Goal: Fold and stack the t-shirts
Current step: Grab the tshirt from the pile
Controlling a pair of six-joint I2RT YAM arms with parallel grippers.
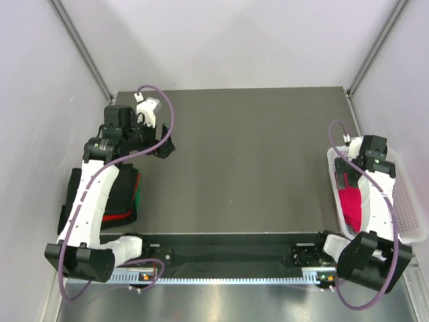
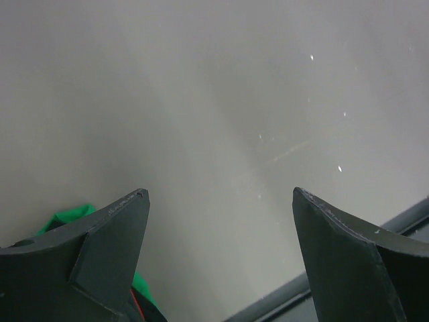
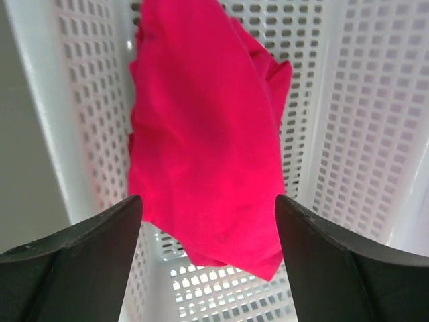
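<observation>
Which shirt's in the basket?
The magenta shirt, in the white basket below the right gripper; the black, red and green ones are piled across the table.

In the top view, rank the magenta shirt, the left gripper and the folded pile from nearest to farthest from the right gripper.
1. magenta shirt: in the basket on the right, just below the open right gripper.
2. left gripper: across the table, toward its far left.
3. folded pile: at the left edge, somewhat farther than the left gripper.
</observation>
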